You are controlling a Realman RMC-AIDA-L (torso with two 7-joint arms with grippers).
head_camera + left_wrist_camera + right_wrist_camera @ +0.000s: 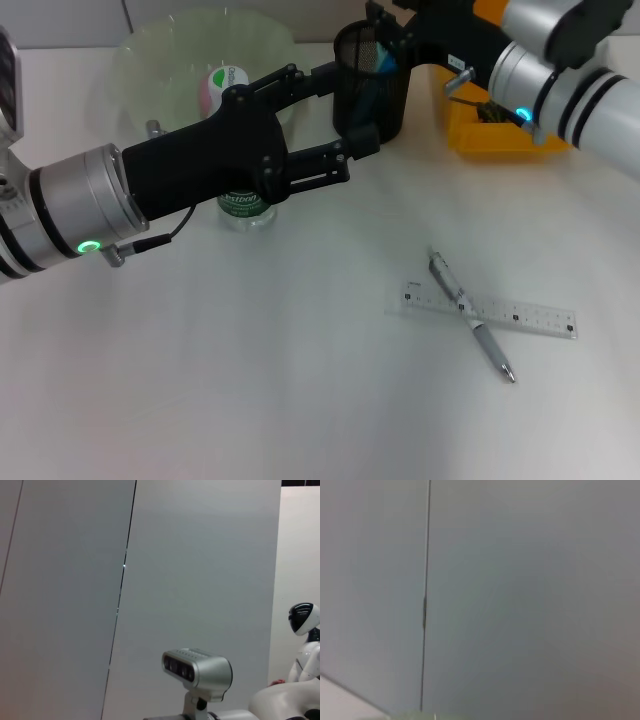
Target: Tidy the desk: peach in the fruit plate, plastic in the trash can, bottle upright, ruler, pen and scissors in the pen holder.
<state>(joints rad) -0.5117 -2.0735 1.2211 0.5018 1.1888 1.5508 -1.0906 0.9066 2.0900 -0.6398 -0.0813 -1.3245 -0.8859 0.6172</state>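
Desk (250,400) things come first, from big to small. On the white desk sits the clear fruit plate (150,50), far back on the left, with the peach (212,88) already in it, so that job looks done. The yellow trash can (480,135) is far back on the right. The black pen holder (370,85) stands between them.

The left gripper (345,130) reaches over the bottle (245,205), which stands up, its fingers spread wide by the pen holder, holding nothing. The right gripper (385,45) hangs over the pen holder, maybe to drop something in. I cannot tell if it is gripping.

The ruler (520,318) lies flat near the front, and the pen (470,315) lies across it. They still need picking up.
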